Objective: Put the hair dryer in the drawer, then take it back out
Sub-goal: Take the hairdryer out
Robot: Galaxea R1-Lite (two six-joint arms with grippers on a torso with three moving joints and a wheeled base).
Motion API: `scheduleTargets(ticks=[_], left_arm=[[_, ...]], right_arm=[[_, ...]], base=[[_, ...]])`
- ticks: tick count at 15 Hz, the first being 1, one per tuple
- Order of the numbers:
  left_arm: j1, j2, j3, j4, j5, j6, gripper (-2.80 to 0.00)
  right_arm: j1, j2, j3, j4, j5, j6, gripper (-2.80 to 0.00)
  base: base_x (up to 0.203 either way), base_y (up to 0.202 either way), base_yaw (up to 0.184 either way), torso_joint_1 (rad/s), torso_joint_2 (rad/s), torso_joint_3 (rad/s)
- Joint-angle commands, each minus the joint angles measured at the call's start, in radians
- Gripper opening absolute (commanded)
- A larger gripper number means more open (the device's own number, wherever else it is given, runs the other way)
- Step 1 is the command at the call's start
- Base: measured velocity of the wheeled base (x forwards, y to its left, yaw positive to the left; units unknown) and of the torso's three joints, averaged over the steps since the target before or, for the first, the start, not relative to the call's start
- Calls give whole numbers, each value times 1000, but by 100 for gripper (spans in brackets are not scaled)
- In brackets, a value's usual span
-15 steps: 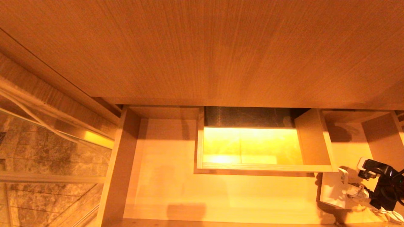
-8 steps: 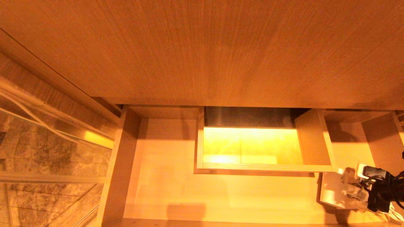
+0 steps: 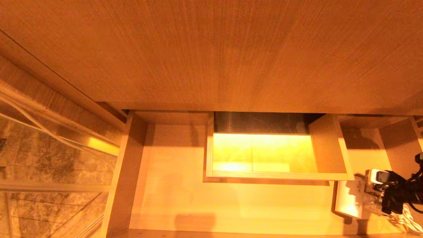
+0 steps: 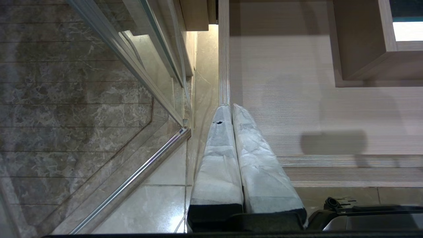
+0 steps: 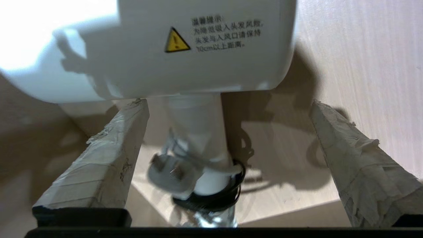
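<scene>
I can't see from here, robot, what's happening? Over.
Right gripper open, straddling hair dryer handle. Dryer lying in open drawer. Left gripper shut, parked.

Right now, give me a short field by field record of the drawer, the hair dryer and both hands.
drawer: pulled open, boxed cutout inside
hair dryer: white, lying in the drawer's right end, handle toward the right hand, warning label facing up
plug: grey, beside the handle, cord bundled there
right hand: open, fingers either side of the handle, not gripping
left hand: shut, parked off the drawer's left end, above the tiled floor
</scene>
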Motion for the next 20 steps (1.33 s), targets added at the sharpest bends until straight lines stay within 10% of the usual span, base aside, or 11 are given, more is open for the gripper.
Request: scheduleTargets(ticks=[1, 8, 9, 20], left_arm=[[0, 0, 2, 0, 0, 0, -280], [0, 0, 2, 0, 0, 0, -280], [0, 0, 2, 0, 0, 0, -280], [0, 0, 2, 0, 0, 0, -280]], right_arm=[[-2, 53, -33, 4, 2, -20, 0], [-4, 94, -90, 32, -2, -22, 0], [-3, 95, -84, 32, -2, -22, -280], [-13, -9, -96, 147, -6, -13, -280]], base=[[0, 0, 0, 0, 0, 0], [0, 0, 0, 0, 0, 0], [0, 0, 0, 0, 0, 0], [0, 0, 0, 0, 0, 0]])
